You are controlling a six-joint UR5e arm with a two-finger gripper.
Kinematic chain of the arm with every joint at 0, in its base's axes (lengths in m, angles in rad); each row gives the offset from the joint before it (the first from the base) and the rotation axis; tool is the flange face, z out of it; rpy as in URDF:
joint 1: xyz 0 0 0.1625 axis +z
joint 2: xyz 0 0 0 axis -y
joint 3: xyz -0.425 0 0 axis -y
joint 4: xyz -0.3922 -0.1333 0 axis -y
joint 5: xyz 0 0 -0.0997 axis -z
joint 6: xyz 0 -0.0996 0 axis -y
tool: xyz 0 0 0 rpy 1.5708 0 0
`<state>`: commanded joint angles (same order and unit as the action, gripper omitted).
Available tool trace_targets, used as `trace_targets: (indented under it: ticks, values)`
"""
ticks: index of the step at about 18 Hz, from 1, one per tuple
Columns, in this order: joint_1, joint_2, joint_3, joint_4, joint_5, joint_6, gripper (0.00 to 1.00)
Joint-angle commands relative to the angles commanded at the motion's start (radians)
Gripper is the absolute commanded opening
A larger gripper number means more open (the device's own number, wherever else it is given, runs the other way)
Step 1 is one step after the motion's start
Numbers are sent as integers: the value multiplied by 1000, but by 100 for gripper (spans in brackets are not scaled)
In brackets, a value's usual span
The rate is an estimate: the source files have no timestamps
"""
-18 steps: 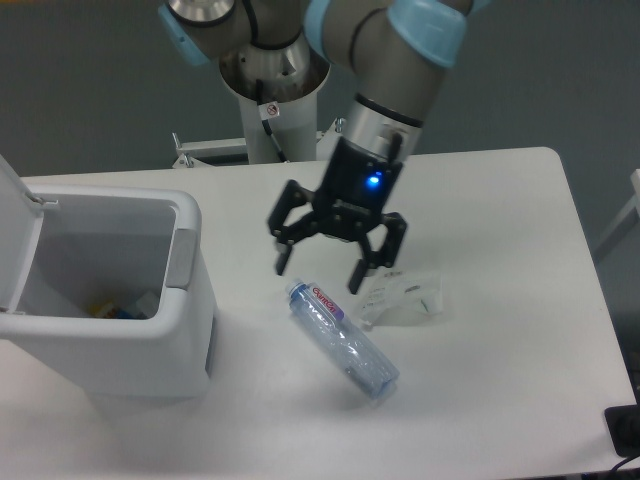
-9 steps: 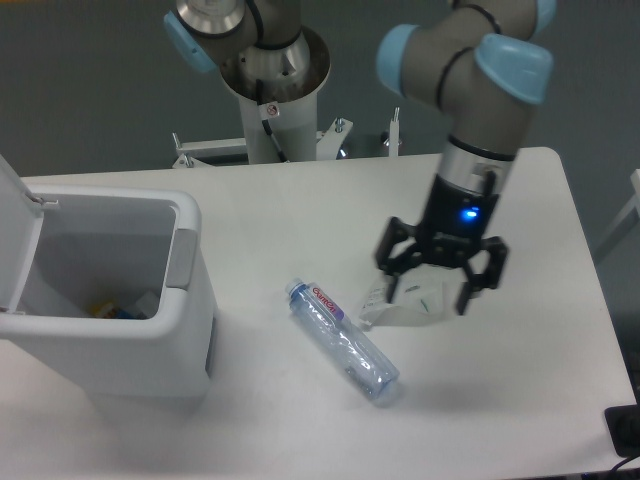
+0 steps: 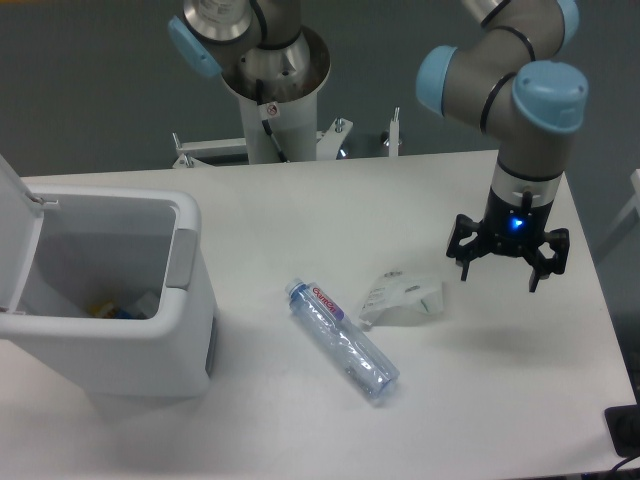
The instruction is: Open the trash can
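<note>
The trash can (image 3: pixel 110 300) stands at the left edge of the counter (image 3: pixel 300 215), with its lid (image 3: pixel 15 240) already swung up and leaning back on the left side, so the interior is exposed. The grey push tab (image 3: pixel 182 258) faces right, toward the centre of the counter.

The gripper (image 3: pixel 509 262) hangs above the right side of the counter with its fingers spread apart, holding nothing. The trash can lies well apart from it, directly across the counter to the left in the camera view.

Between the two lie a clear plastic bottle (image 3: pixel 343 341), resting on its side with its long axis running diagonally, and a crumpled clear wrapper (image 3: pixel 402 296) just beside it. The wrapper is the nearest item to the gripper.

Judged from the raised lid, the opening step appears complete.
</note>
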<state>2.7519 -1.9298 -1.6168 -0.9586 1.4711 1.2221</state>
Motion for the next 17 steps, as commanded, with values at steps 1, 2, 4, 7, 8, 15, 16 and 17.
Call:
trace_targets:
  ticks: [1, 2, 4, 7, 8, 15, 16, 17]
  values:
    - [2, 2, 2, -18, 2, 49, 100]
    - [0, 3, 2, -43, 2, 100, 100]
    - [-3, 3, 5, -66, 3, 155, 100]
    - [-5, 2, 15, -65, 3, 155, 100]
    - [-5, 0, 15, -63, 5, 155, 100]
    - [-25, -3, 17, -68, 103, 181, 100]
    - [-25, -3, 12, -68, 103, 183, 100]
    - [-25, -3, 12, -68, 103, 185, 100]
